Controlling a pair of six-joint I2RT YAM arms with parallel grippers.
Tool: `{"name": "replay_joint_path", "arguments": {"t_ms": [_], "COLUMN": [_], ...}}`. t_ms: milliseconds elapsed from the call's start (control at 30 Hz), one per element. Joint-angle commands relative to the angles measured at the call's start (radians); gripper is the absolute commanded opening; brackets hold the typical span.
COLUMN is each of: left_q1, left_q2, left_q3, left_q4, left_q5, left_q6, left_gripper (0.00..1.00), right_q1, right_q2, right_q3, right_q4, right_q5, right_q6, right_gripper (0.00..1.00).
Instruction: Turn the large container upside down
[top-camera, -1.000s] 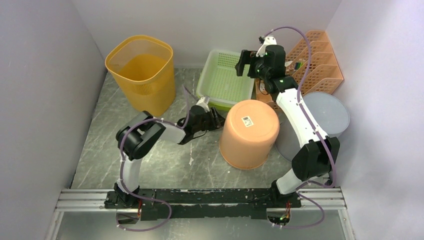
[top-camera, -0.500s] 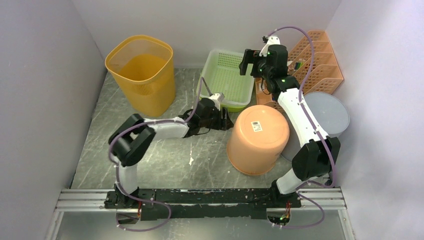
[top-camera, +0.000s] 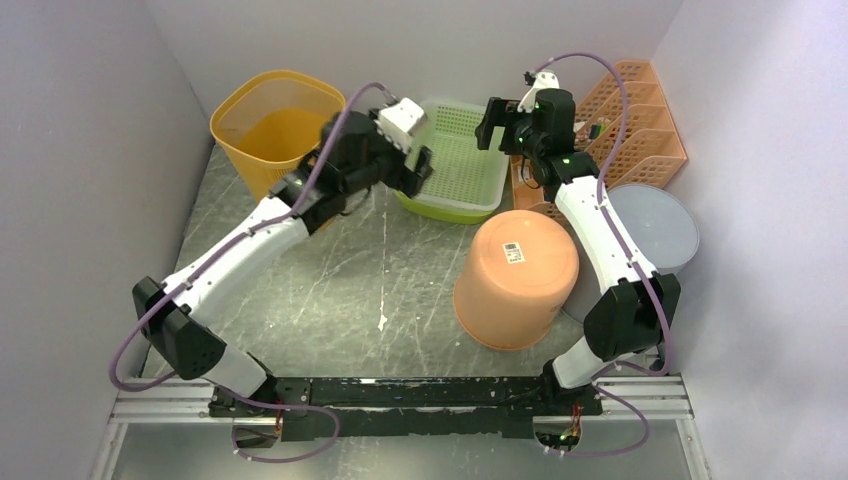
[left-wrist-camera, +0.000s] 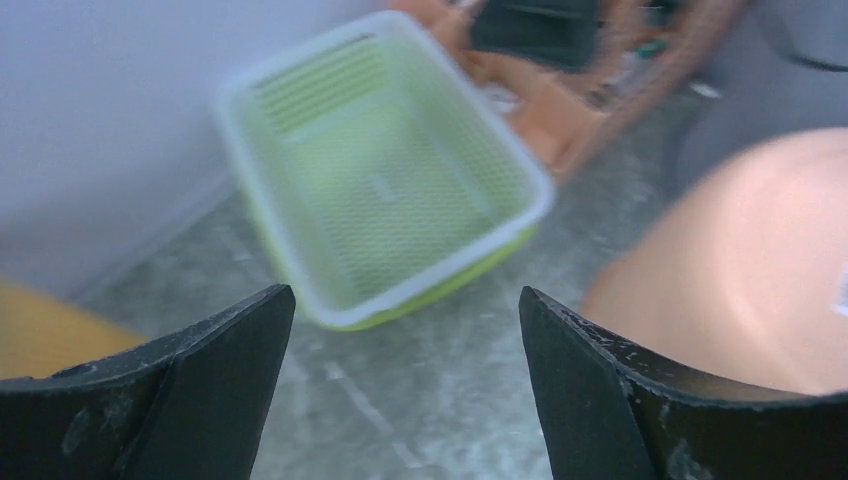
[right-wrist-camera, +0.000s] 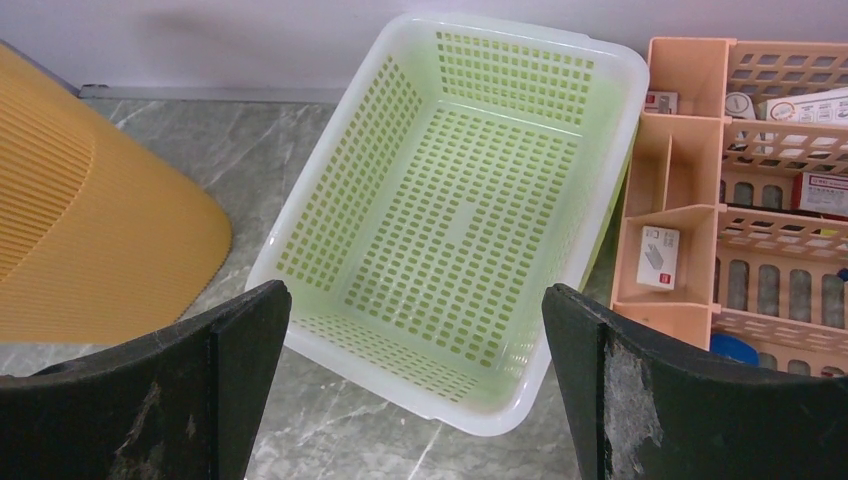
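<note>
The large container (top-camera: 515, 278), a peach-coloured tub, stands mouth down on the table (top-camera: 350, 290) right of centre, its flat base facing up with a barcode sticker (top-camera: 513, 251) on it. Neither arm touches it. Its right side sits against or close to a tall grey round bin (top-camera: 665, 225); the top view does not show which. The left gripper (left-wrist-camera: 402, 300) hangs raised above the near left corner of the green mesh basket (top-camera: 455, 165), its jaws spread wide with nothing between them; its wrist view looks down on the basket, with the tub's curved side at the right edge of the picture. The right gripper (right-wrist-camera: 415, 300) hovers over the far right side of the same basket, its jaws likewise wide apart and empty. A yellow ribbed bin (top-camera: 285, 140) stands at the far left, well apart from the tub. A peach-coloured compartment rack (top-camera: 640, 115) stands at the far right, just beside the basket, with small cards and packets in its slots.
</note>
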Motion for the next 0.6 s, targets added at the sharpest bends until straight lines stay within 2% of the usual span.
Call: {"name": "replay_joint_path", "arguments": {"t_ms": [0, 133, 233, 367, 567], "left_q1": [0.171, 0.324, 0.408, 0.457, 0.473], "left_q2": [-0.013, 0.004, -0.007, 0.001, 0.002], "left_q3": [0.052, 0.068, 0.04, 0.03, -0.017], "left_q4": [-0.152, -0.179, -0.14, -0.112, -0.139], "left_q5": [-0.035, -0.029, 0.023, 0.01, 0.085], "left_q6": [0.177, 0.21, 0.2, 0.205, 0.188], "left_gripper": [0.93, 0.93, 0.93, 0.92, 0.88], "right_q1": [-0.003, -0.004, -0.003, -0.004, -0.004], "right_q2": [0.006, 0.003, 0.009, 0.009, -0.005], "right_q3": [0.04, 0.046, 0.054, 0.054, 0.029], "right_q4": [0.005, -0.003, -0.007, -0.01, -0.004], "right_q5": [-0.004, 0.001, 0.001, 0.001, 0.024], "right_q6": [-0.003, -0.012, -0.014, -0.014, -0.02], "right_gripper": [1.0, 1.0, 1.0, 1.0, 1.0]}}
